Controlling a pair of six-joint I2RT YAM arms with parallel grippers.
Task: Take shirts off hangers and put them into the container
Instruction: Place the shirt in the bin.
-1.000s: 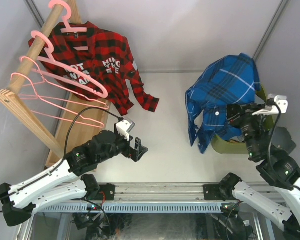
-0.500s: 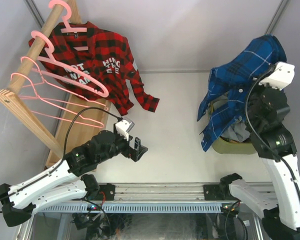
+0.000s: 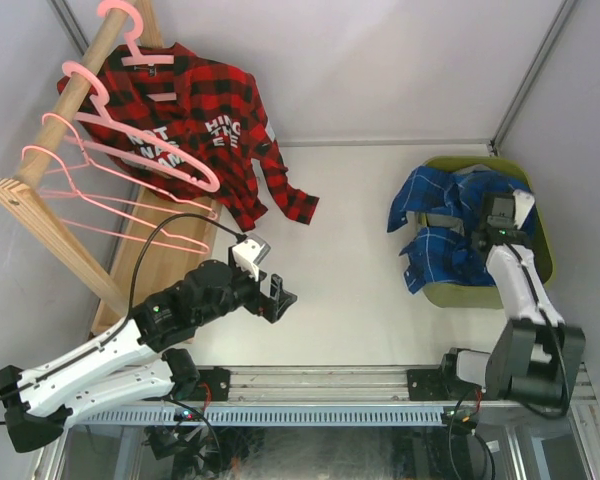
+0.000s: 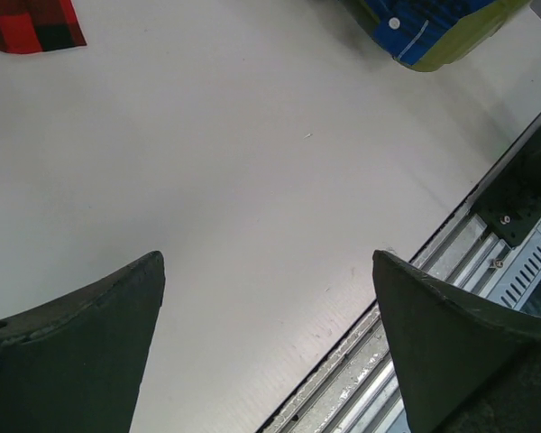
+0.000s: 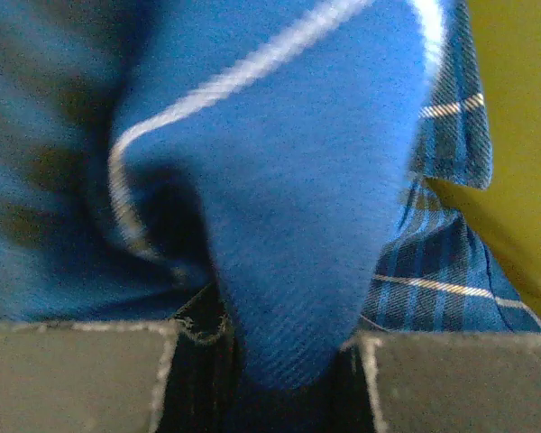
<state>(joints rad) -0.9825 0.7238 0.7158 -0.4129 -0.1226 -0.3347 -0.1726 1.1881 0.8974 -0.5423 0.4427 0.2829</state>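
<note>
A red-black plaid shirt (image 3: 205,125) hangs on a pink hanger (image 3: 150,160) from the wooden rail at the top left; its sleeve end shows in the left wrist view (image 4: 27,23). Several empty pink hangers (image 3: 110,215) hang below it. The blue plaid shirt (image 3: 440,235) lies bunched in the olive-green container (image 3: 542,245), spilling over its left rim. My right gripper (image 3: 495,228) is down in the container, shut on a fold of that blue shirt (image 5: 298,180), seen between my right gripper's (image 5: 266,338) fingers. My left gripper (image 3: 278,297) hovers open over bare table, nothing between its fingers (image 4: 90,343).
The wooden rail (image 3: 70,110) slants from the top left down to a flat wooden base board (image 3: 145,265). A metal mounting rail (image 3: 320,385) runs along the near table edge. The container's wall (image 5: 523,135) stands close on my right gripper's right.
My right arm has swung the blue shirt from high above the container down into it. The left arm and the red shirt have not moved.
</note>
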